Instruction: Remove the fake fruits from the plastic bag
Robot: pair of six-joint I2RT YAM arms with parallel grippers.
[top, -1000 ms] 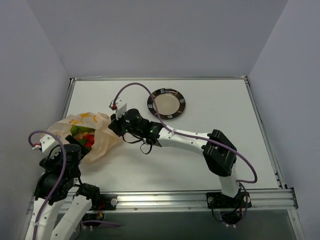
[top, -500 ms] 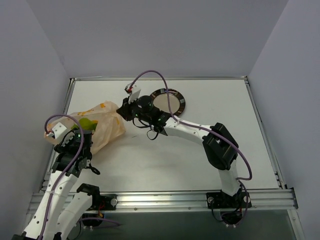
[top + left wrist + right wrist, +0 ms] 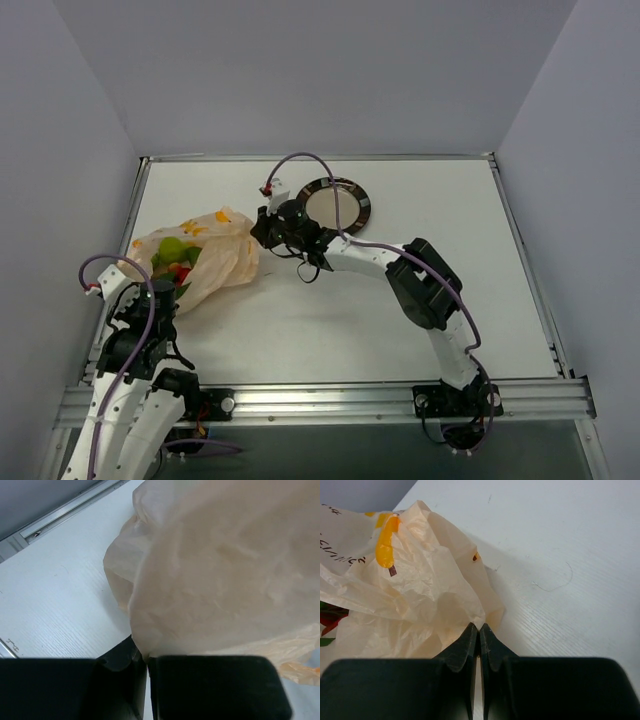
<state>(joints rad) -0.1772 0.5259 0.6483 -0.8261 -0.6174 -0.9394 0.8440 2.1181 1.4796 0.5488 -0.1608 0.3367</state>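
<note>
**Ana:** Top external view first. I see the plastic bag (image 3: 225,262) lying on the desk (image 3: 400,300) at the left side, stretched between my two arms. Green and red fake fruits (image 3: 175,258) show through its open near-left end; they are inside the bag.

**Ben:** What are the grippers doing?

**Ana:** The right gripper (image 3: 480,628) is at the bag's far-right corner, near the dark-rimmed plate (image 3: 366,212). In my right wrist view its jaws are pressed together on a fold of the film.

**Ben:** And the other side?

**Ana:** The left gripper (image 3: 146,656) is at the near-left end. Its jaws are squeezed narrow with bag film caught between them, and the crinkled bag fills most of that view.
</note>
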